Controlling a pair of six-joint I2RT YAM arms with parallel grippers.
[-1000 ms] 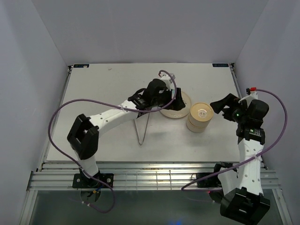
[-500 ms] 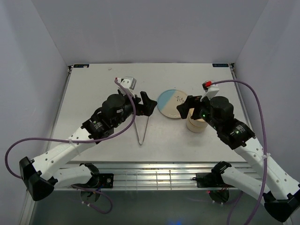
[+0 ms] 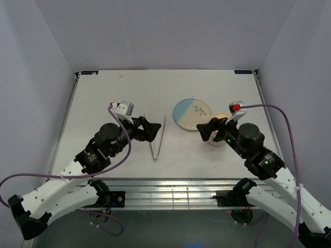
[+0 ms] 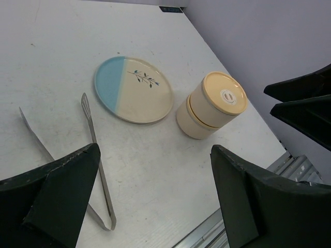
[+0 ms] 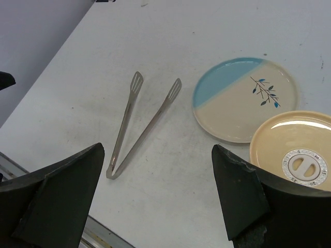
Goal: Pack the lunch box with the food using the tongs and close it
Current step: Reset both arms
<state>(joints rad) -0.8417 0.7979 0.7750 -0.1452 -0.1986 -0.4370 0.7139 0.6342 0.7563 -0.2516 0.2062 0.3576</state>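
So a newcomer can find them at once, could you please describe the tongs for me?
On the white table, find the round blue-and-cream plate near the middle. Just to its left lie the tongs, their joined end toward the near edge. They are the only long, thin, silver thing; the plate and the cream lunch box are round.

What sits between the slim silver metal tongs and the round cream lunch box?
A round blue-and-cream plate, empty, lies there; the left wrist view shows it best.
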